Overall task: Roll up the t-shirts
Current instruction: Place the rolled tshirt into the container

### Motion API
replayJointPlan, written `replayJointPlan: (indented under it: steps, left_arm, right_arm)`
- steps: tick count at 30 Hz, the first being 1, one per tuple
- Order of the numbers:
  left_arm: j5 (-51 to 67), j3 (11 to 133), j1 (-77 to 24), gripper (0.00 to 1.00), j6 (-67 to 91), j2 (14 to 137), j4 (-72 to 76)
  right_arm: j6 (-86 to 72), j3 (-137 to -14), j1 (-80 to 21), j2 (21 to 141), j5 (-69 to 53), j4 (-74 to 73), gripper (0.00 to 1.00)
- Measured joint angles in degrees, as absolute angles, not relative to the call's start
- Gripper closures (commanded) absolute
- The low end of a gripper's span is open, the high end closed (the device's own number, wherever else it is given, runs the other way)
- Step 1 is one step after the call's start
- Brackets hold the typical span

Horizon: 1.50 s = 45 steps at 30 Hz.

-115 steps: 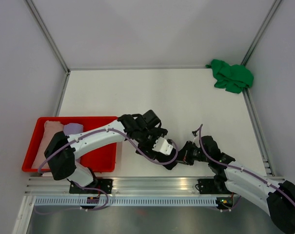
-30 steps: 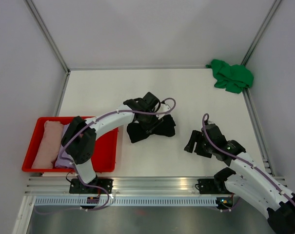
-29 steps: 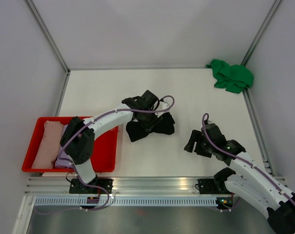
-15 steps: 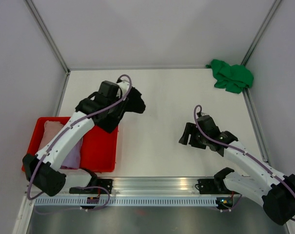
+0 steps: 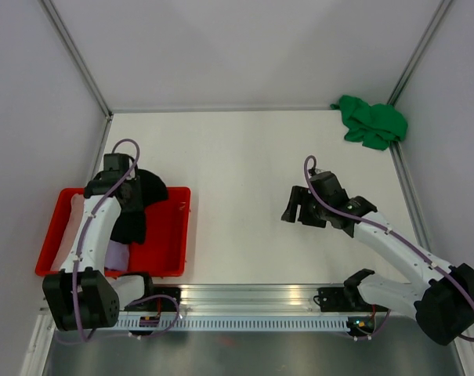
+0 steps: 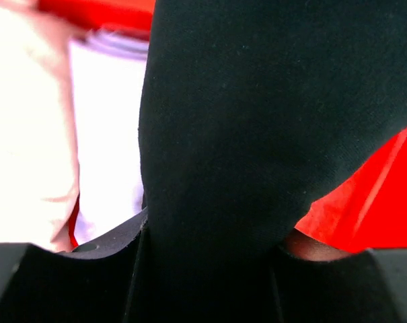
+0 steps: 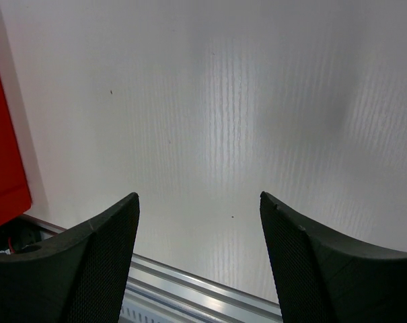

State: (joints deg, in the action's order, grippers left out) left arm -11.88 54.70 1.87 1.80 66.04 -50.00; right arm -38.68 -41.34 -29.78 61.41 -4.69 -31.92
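Left arm has swung from the middle of the counter (image 5: 244, 157) back over the red tray (image 5: 182, 235), bringing the black tee (image 5: 139, 205) w/ it. Left fingers (image 5: 131, 194) are clamped on that tee, which hangs bunched over the tray's middle; can't tell if its low end touches the tray. Wrist view: black cloth fills most of the pic, red tray behind it. Pink tee (image 5: 74, 227) lies rolled along the tray's left side, lavender tee (image 5: 115, 254) just beside it. Right arm has moved slightly farther from its base. Right fingers (image 5: 295, 213) are spread wide, holding nothing, over bare counter right of centre. Green tee (image 5: 371, 121) sits crumpled at the far right corner, well apart from both arms.
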Motion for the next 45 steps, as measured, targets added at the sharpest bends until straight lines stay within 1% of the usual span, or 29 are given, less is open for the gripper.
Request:
replayJointPlan:
  steps: [3,6,10,16,18,23,25,27,32,33,34,35,36,39,42,45]
  left_arm:
    - [-11.9,53.7,6.1,0.98,2.9,66.5,-49.2]
    - [-11.9,53.6,7.5,0.98,3.4,66.5,-49.2]
    - [-13.3,53.6,7.9,0.98,3.4,67.0,-49.1]
    - [-12.8,53.6,8.6,0.98,3.4,72.3,-48.7]
    - [-12.6,53.6,6.1,0.98,3.4,74.7,-48.5]
    - [-9.3,53.6,-4.2,0.98,4.1,79.0,-47.6]
    - [-7.8,53.6,-5.7,0.97,4.8,79.3,-47.6]
    - [-7.3,53.6,-7.4,0.93,5.5,79.5,-47.6]
    - [-6.1,53.6,-10.1,0.93,6.0,82.2,-46.9]
    - [-5.8,53.6,-10.1,0.91,6.0,82.9,-46.9]
    - [-5.6,53.6,-10.1,0.86,6.0,83.7,-46.8]
    - [-5.4,53.6,-10.1,0.79,6.0,84.2,-46.8]
    - [-5.1,53.6,-10.2,0.62,6.0,84.6,-46.8]
    - [-4.3,53.6,-11.1,0.46,6.0,84.8,-46.9]
    - [-3.7,53.6,-12.1,0.38,6.0,84.9,-47.2]
    - [-2.8,53.9,-12.3,0.37,6.0,85.2,-48.5]
  right_arm:
    - [-36.8,-45.6,-29.8,63.4,-4.7,-33.9,0.22]
    - [-35.0,-49.1,-29.8,64.6,-4.7,-34.7,0.21]
    - [-34.3,-49.6,-29.8,64.8,-4.7,-35.1,0.22]
    - [-34.3,-49.1,-29.8,64.7,-4.9,-35.6,0.21]
    - [-34.3,-48.9,-29.8,64.7,-4.8,-36.1,0.21]
    - [-34.4,-48.9,-29.8,64.2,-4.1,-37.4,0.21]
    - [-34.7,-48.7,-29.8,63.5,-3.5,-37.6,0.21]
    - [-35.0,-48.5,-29.8,63.0,-3.0,-37.9,0.21]
    - [-35.8,-48.5,-29.8,62.8,-1.9,-38.9,0.21]
    - [-35.8,-48.5,-29.8,62.7,-1.5,-39.2,0.21]
    - [-35.8,-48.5,-29.8,62.5,-1.1,-39.7,0.21]
    - [-35.8,-48.5,-29.8,62.3,-0.8,-40.1,0.21]
    - [-35.9,-48.5,-29.8,62.0,-0.3,-40.6,0.21]
    - [-35.9,-48.6,-29.8,61.6,0.7,-41.7,0.21]
    - [-35.8,-48.8,-29.8,61.5,1.5,-42.3,0.21]
    - [-35.6,-49.4,-29.8,61.6,1.8,-42.9,0.20]
